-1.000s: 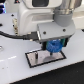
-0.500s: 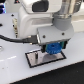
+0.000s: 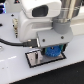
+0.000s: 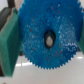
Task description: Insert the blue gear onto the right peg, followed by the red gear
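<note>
The blue gear [image 3: 53, 51] is held in my gripper [image 3: 53, 49] just above the black-rimmed grey plate [image 3: 34, 61]. In the wrist view the blue gear [image 4: 47, 35] fills most of the picture, toothed rim down and its dark central hole showing. My gripper [image 4: 46, 42] is shut on it, with a green finger [image 4: 8, 44] on one side and the other at the far edge. The right peg is hidden under the gear and hand. The red gear is out of view.
A black cable [image 3: 12, 42] runs across the white table at the exterior view's left. White robot housing [image 3: 42, 12] fills the upper part of that view. A dark object [image 3: 4, 12] stands at the far left edge.
My gripper has come down a little with the blue gear, closer to the plate.
</note>
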Robot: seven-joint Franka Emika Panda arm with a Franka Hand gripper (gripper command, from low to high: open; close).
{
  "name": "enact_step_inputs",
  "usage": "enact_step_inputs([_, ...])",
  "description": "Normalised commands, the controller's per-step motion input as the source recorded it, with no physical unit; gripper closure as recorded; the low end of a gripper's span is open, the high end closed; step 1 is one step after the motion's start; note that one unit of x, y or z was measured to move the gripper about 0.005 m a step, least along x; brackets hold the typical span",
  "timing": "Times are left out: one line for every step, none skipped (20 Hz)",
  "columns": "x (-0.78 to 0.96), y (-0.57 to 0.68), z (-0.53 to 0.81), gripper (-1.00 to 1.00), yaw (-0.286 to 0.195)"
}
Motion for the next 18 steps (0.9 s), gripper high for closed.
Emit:
enact_step_inputs([0.13,0.01,-0.23,1.00,0.000])
enact_step_inputs([0.04,0.02,-0.15,1.00,0.000])
enact_step_inputs([0.04,0.03,-0.13,1.00,0.000])
enact_step_inputs([0.03,0.05,-0.10,1.00,0.000])
enact_step_inputs([0.02,0.06,-0.05,1.00,0.000])
enact_step_inputs([0.03,0.08,-0.06,1.00,0.000])
enact_step_inputs([0.02,0.05,-0.03,1.00,0.000])
enact_step_inputs([0.00,0.03,0.02,-1.00,0.000])
enact_step_inputs([-0.01,0.02,0.03,-1.00,0.000])
enact_step_inputs([-0.03,0.02,0.06,-1.00,0.000])
enact_step_inputs([-0.10,0.06,0.13,-1.00,0.000])
enact_step_inputs([-0.11,0.08,0.29,-1.00,0.000])
enact_step_inputs([-0.13,0.09,0.29,-1.00,0.000])
enact_step_inputs([-0.14,0.09,0.29,-1.00,0.000])
enact_step_inputs([-0.15,0.08,0.28,-1.00,0.000])
enact_step_inputs([-0.20,0.05,0.31,-1.00,0.000])
enact_step_inputs([-0.26,0.03,0.32,-1.00,0.000])
enact_step_inputs([-0.32,0.03,0.35,-1.00,0.000])
